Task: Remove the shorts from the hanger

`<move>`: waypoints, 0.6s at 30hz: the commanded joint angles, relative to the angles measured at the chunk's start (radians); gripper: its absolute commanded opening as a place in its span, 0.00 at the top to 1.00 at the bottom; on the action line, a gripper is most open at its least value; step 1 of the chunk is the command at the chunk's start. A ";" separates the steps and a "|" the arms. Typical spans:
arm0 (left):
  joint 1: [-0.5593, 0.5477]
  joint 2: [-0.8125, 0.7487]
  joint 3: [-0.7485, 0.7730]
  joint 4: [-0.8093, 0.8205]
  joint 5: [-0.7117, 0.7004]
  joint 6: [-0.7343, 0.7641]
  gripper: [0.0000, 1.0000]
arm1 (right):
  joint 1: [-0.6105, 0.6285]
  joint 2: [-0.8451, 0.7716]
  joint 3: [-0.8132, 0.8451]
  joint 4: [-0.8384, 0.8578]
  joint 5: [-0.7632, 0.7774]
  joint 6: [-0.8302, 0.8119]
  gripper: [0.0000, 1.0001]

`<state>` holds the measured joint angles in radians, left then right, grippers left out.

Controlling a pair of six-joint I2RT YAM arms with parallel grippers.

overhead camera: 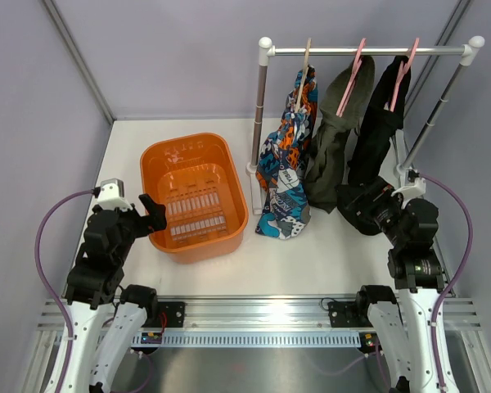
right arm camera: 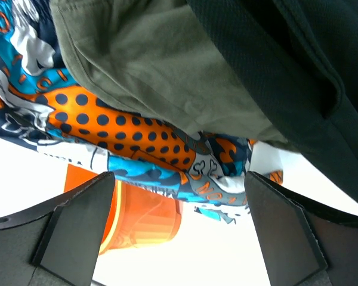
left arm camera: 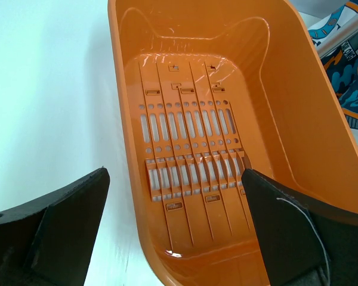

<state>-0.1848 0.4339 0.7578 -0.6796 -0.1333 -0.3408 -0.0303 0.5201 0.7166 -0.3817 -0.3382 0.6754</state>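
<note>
White desk (overhead camera: pixel 335 254), grey walls (overhead camera: pixel 188 57): three shorts hang from the metal rail (overhead camera: pixel 368 51) at the far-right corner.
The patterned shorts (overhead camera: pixel 288 164) carry printed lettering too small to read; the olive shorts (overhead camera: pixel 331 155) and black shorts (overhead camera: pixel 376 139), both matte cloth, hang on pink hangers (overhead camera: pixel 349 78). The black hem is hidden behind the right gripper (right arm camera: pixel 179 176), jaws wide, gripping nothing; contact cannot be told. The left gripper (left arm camera: pixel 176 179), jaws wide, hovers at the near-left rim of the slotted orange plastic basket (overhead camera: pixel 184 141).
</note>
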 commanded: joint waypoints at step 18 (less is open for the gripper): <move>-0.005 0.012 0.003 0.046 0.012 0.002 0.01 | -0.005 0.444 0.903 -0.336 0.301 -0.267 0.01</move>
<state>-0.1883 0.4355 0.7578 -0.6792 -0.1329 -0.3408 -0.0311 0.8028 1.5032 -0.6792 -0.2207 0.4736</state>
